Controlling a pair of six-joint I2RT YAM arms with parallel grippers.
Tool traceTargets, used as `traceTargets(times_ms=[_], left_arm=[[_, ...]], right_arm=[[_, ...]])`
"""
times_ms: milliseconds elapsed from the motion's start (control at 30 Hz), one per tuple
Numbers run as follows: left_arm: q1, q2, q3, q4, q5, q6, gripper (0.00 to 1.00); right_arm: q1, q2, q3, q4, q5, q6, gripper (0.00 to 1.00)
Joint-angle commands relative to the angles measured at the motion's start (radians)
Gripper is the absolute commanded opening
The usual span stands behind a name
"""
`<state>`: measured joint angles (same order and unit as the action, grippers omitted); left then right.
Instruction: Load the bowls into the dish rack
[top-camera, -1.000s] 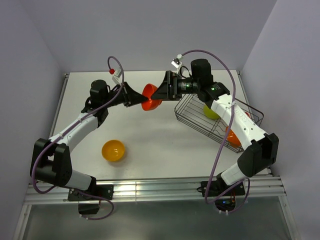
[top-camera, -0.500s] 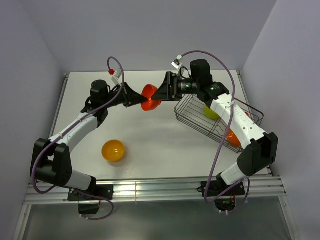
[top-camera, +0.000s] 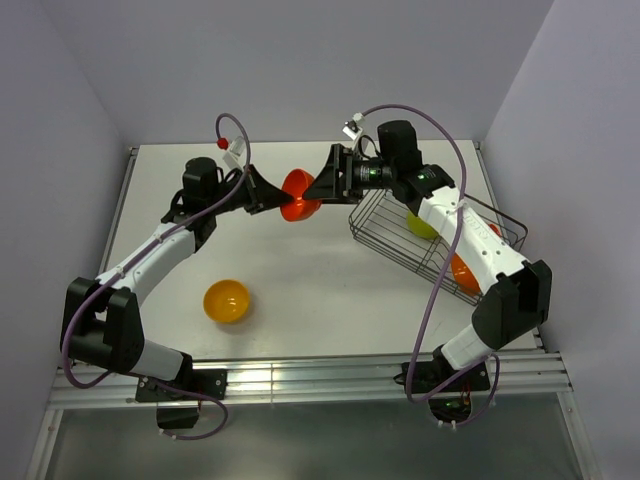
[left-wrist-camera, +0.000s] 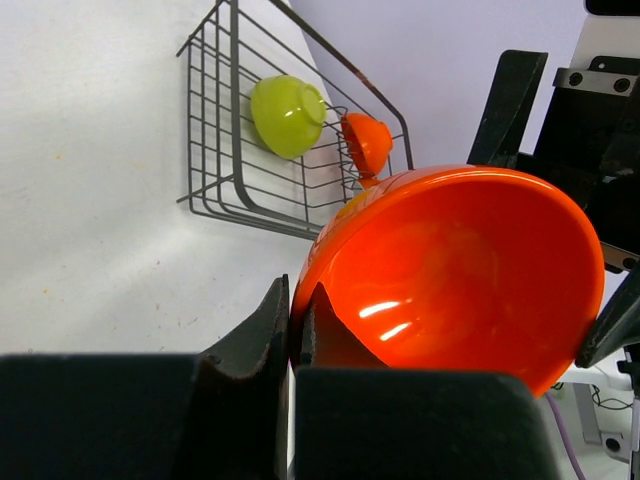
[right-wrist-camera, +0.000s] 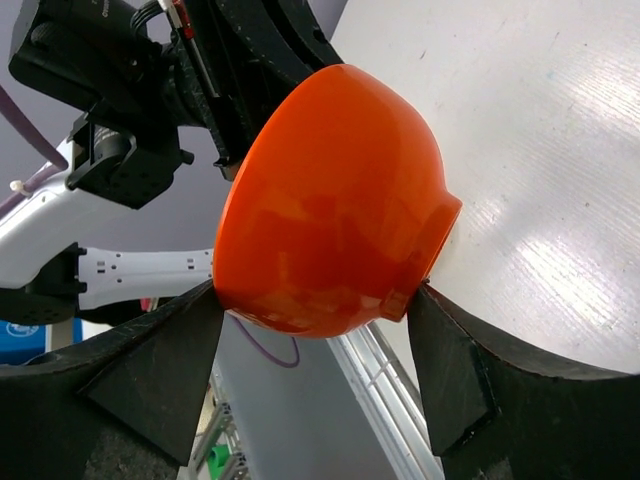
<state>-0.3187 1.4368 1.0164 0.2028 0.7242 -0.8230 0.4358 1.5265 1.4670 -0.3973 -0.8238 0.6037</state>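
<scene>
Worktop (top-camera: 320, 270): white and flat, with both arms reaching out over it from the near edge.
Yellow-orange bowl (top-camera: 226, 301): upright on the worktop on the near left. It is beside the left arm (top-camera: 160, 250), not touching it, and well apart from the other bowls.
Dish rack (top-camera: 392, 243): dark wire basket on the right side of the worktop, set at an angle to the edges. The right arm (top-camera: 470, 235) passes above it.
Bowls in the rack: a red-orange rack bowl (top-camera: 463, 272) sits toward the near end. A lime green bowl (top-camera: 421, 226) sits farther back, tipped on its side against the wires.
Held bowl (top-camera: 300, 196): red-orange, between the two arms toward the far middle of the worktop and left of the rack. It is tipped on its side, with the hollow facing the left arm and the foot facing the right arm.
Left jaws: closed tight, with the fingers (left-wrist-camera: 262, 330) pinching the held bowl's rim, one inside and one outside.
Right jaws: spread wide and straddling the held bowl from the foot side. One of the fingers (right-wrist-camera: 160, 370) is against the rim and the other is against the foot. I cannot tell whether they are pressing on it.
</scene>
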Motion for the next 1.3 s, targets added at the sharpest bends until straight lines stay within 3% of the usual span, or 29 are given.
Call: traceTargets(times_ms=[0, 133, 233, 533, 633, 667, 700, 733, 767, 867, 1067, 1267], left_arm=[[-0.02, -0.041, 0.048, 0.038, -0.055, 0.019, 0.0], [-0.02, -0.035, 0.065, 0.004, -0.087, 0.038, 0.0], [-0.02, -0.032, 0.068, -0.005, -0.094, 0.036, 0.0], [-0.02, -0.036, 0.065, -0.003, -0.104, 0.036, 0.0], [-0.02, -0.039, 0.067, -0.003, -0.101, 0.038, 0.0], [-0.02, -0.039, 0.07, -0.005, -0.1, 0.038, 0.0], [-0.02, -0.038, 0.068, -0.005, -0.098, 0.041, 0.0], [-0.02, -0.036, 0.071, -0.005, -0.097, 0.042, 0.04], [-0.02, -0.036, 0.073, -0.008, -0.097, 0.044, 0.07], [-0.02, -0.032, 0.074, -0.011, -0.092, 0.042, 0.19], [-0.02, -0.018, 0.085, -0.031, -0.083, 0.053, 0.34], [-0.019, -0.012, 0.086, -0.055, -0.103, 0.055, 0.55]], right_arm=[[0.012, 0.009, -0.011, 0.054, -0.043, 0.051, 0.79], [0.012, 0.006, -0.017, 0.067, -0.072, 0.061, 0.92], [0.012, 0.001, -0.02, 0.075, -0.075, 0.064, 0.94], [0.012, 0.004, -0.03, 0.063, -0.037, 0.057, 0.79], [0.012, 0.012, -0.028, 0.058, -0.028, 0.053, 0.67], [0.012, 0.015, -0.025, 0.051, -0.023, 0.044, 0.54], [0.012, 0.017, -0.019, 0.045, -0.011, 0.035, 0.48], [0.012, 0.018, -0.016, 0.038, -0.005, 0.027, 0.41], [0.011, 0.023, -0.013, 0.029, 0.002, 0.009, 0.25], [0.008, 0.027, 0.001, 0.012, 0.009, -0.016, 0.0], [-0.008, 0.021, 0.016, 0.012, -0.017, -0.039, 0.0], [-0.019, 0.006, 0.041, -0.017, 0.0, -0.096, 0.0]])
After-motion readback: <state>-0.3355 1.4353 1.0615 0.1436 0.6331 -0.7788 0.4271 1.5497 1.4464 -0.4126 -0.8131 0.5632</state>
